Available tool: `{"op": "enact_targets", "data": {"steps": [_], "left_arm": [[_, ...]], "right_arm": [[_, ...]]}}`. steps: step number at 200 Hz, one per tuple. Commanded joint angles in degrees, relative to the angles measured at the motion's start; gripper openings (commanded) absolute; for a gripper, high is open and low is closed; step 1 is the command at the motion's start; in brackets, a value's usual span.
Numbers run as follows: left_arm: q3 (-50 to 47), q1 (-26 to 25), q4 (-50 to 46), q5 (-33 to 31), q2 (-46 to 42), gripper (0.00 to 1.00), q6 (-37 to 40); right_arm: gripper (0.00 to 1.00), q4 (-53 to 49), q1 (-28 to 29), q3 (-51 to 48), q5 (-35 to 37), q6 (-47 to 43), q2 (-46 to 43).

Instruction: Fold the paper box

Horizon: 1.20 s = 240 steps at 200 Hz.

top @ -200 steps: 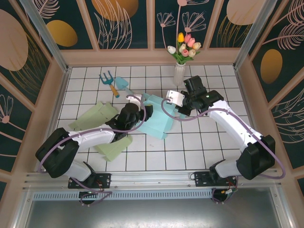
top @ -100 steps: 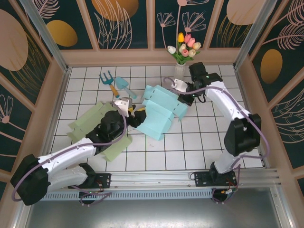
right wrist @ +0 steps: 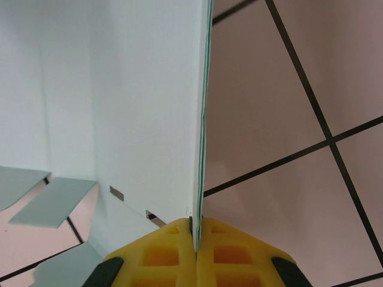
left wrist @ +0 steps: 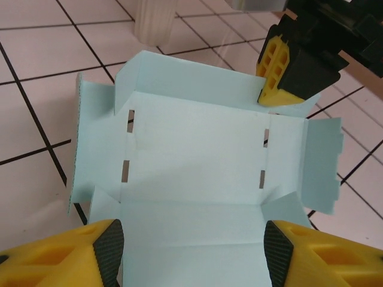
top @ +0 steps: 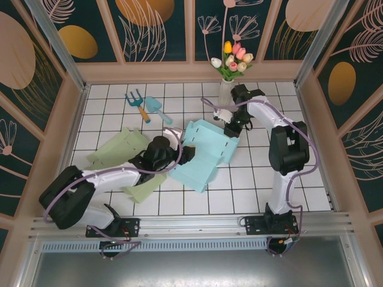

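The pale blue paper box (top: 203,152) lies opened out on the white tiled surface (top: 251,185), about in the middle, between the two arms. The right jaws are pinched tight on its far flap, just beside the vase of tulips (top: 226,89), and that flap stands up on edge. The left jaws are spread wide at the box's near left side, straddling its near panel without gripping it. Green paper sheets (top: 119,148) lie to the left, partly under the left arm, and a small garden fork (top: 136,101) and trowel (top: 157,107) sit farther back
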Motion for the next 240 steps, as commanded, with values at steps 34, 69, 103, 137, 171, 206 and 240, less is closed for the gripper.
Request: {"op": "enact_targets", "data": {"steps": [34,69,103,137,171,206,240], "left_arm": [[12.58,1.40,-7.42,-0.96,11.89,0.67,2.12],[16.67,2.06,-11.39,-0.73,17.96,0.67,0.56],[18.83,2.11,-14.86,-2.45,20.88,0.68,-0.11],[19.08,2.24,-16.41,-8.52,22.13,0.68,-1.78],[19.20,2.35,-16.52,-8.21,22.58,0.68,-2.60],[18.29,2.20,-10.96,3.77,22.58,0.64,-4.55],[19.21,0.88,-9.60,7.37,21.65,0.63,-6.15]], "right_arm": [[0.00,-1.64,-0.44,3.10,4.16,-0.13,3.97],[0.00,-0.28,-0.52,2.32,5.94,0.03,3.32],[0.00,0.91,-0.53,1.09,7.04,0.15,2.46],[0.00,1.92,-0.27,-0.24,8.05,0.03,1.79],[0.00,2.12,0.26,-0.36,8.35,0.06,1.41],[0.00,2.40,0.26,-0.45,8.34,0.23,1.51],[0.00,2.80,0.25,-0.95,8.58,0.17,1.39]]}}
